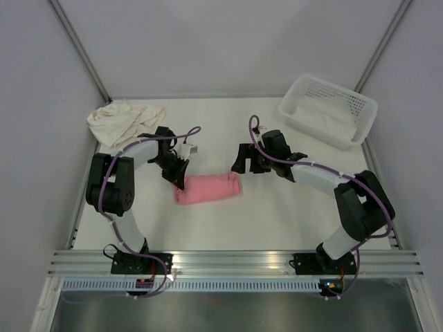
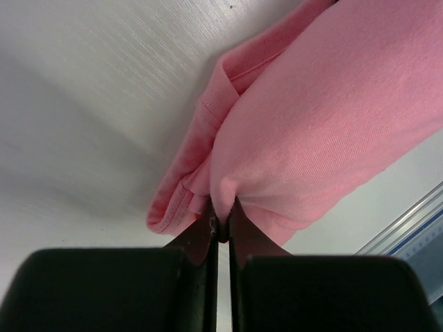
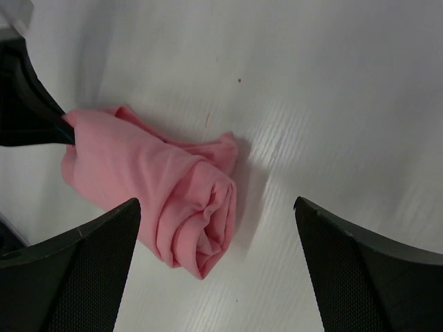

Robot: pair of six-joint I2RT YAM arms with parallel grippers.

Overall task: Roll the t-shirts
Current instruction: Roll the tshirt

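The salmon pink t-shirt (image 1: 208, 188) lies as a compact roll near the middle of the surface (image 1: 277, 214), a little toward the near edge, its length running left to right. The left end effector (image 1: 180, 181) is pinched nearly closed on a fold of fabric at the roll's left end. From the left wrist view it is hard to say whether it holds only the outer layer or several. The right end effector (image 1: 242, 164) hangs with its jaws spread wide and holds nothing. It sits just beyond the roll's right end, where the spiral of layers shows, and does not touch it. The step in hand looks like tidying or finishing this roll. To do it well, the pinched end should be eased down or tucked without pulling sideways, since a tug on soft cotton would probably loosen the spiral. The right end effector could come down to steady the far end before the left lets go. The cream t-shirt (image 1: 124, 119) lies crumpled and unrolled at the far left corner, well apart from the right arm. A white basket (image 1: 313, 130) sits at the far right corner.
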